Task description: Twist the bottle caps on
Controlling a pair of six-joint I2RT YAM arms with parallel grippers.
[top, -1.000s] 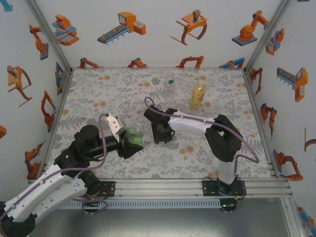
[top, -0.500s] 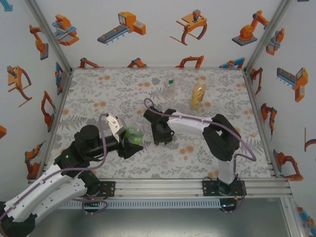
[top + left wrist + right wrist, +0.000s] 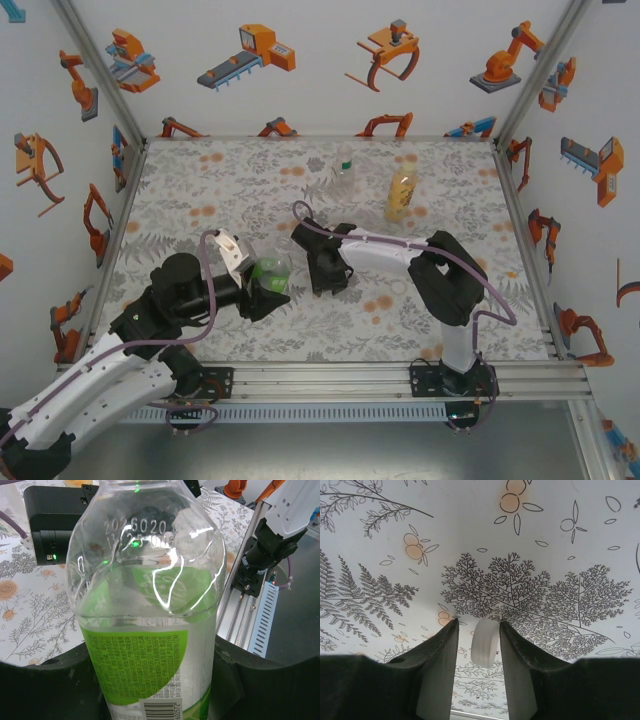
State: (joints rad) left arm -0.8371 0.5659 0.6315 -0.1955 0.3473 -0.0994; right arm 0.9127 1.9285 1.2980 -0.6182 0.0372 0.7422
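Cap [image 3: 485, 642]: pale, edge-on between fingers of right gripper [image 3: 478, 629], above floral table [image 3: 535, 535]. Cap touches 1 finger, slight gap at the other; whether jaws truly clamp it cannot be told. Green bottle [image 3: 150, 630]: clamped between jaws of left gripper [image 3: 266, 289], near table centre, just beside right gripper. Far side, 2 upright: clear bottle [image 3: 344, 172], amber bottle [image 3: 401, 193].

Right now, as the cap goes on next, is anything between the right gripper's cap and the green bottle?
Nothing visible does. The right gripper has the cap between its fingers, the left gripper holds the bottle, and in the top view bare table lies between them.
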